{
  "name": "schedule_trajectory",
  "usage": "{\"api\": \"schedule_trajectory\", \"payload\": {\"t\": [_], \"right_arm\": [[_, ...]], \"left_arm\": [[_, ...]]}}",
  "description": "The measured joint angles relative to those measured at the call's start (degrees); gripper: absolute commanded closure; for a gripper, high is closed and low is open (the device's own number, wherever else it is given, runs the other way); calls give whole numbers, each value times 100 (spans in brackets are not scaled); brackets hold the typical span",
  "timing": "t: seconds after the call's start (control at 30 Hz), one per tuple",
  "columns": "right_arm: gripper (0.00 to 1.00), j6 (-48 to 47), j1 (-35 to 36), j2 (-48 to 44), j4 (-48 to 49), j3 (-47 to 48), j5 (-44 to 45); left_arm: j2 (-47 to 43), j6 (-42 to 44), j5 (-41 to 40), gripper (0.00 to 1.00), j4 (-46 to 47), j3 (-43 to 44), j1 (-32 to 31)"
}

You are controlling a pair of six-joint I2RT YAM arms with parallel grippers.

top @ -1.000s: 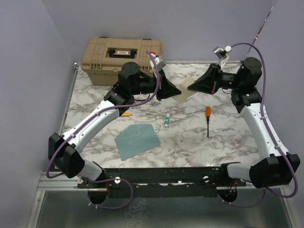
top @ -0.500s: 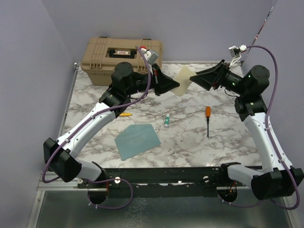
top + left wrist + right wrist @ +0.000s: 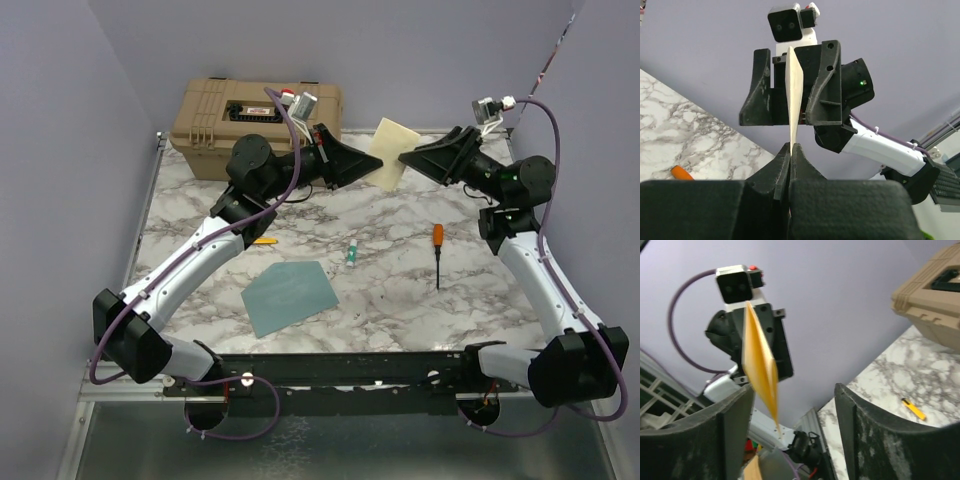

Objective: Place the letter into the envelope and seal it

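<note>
White-and-grey marbled tabletop [image 3: 400, 295], flat teal paper envelope [image 3: 290, 296] front left, tan plastic hard case [image 3: 230, 125] rear left, orange-handled screwdriver [image 3: 437, 255] right of centre, small green-and-white tube [image 3: 352, 254] mid-table, small yellow object [image 3: 265, 240] left of tube.

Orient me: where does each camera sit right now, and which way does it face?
Top external: above and behind the bases, looking down at the table; both arms show.
Left wrist: looks along the shut left jaws pinching the letter, toward the right jaws.
Right wrist: looks between the open right jaws back at the left jaws.
Shared: all see the letter.
</note>
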Motion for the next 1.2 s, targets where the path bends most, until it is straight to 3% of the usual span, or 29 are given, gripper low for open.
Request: {"api": "schedule_trajectory", "payload": {"t": [0.17, 0.3, 0.33, 0.47, 0.53, 0.6, 0.83, 0.97, 1.2], "right_arm": [[67, 282, 160, 136, 520, 173, -79], [98, 516, 219, 278, 811, 175, -133], [99, 549, 219, 297, 835, 175, -138], [100, 378, 219, 304, 629, 190, -122], [99, -24, 221, 297, 57, 286, -11], [100, -590, 227, 295, -831, 442, 216], [99, -2323, 234, 337, -3626, 369, 1478], [99, -2673, 295, 396, -4277, -339, 1873], [100, -2994, 728, 549, -4872, -1064, 2109]], "left_arm": [[44, -269, -68, 100, 127, -50, 0], [76, -385, -164, 100, 157, -94, 0], [76, -396, -184, 92, 166, -107, 0], [74, -321, -308, 41, 114, -195, 0], [61, -131, -472, 25, -179, -236, 0], [-2, 72, -754, 16, -697, -306, 0], [-374, 704, -2500, 1, -3512, -761, 44], [-564, 525, -3222, 1, -4686, -1519, 94], [-579, 74, -3786, 1, -5657, -3023, 245]]}}
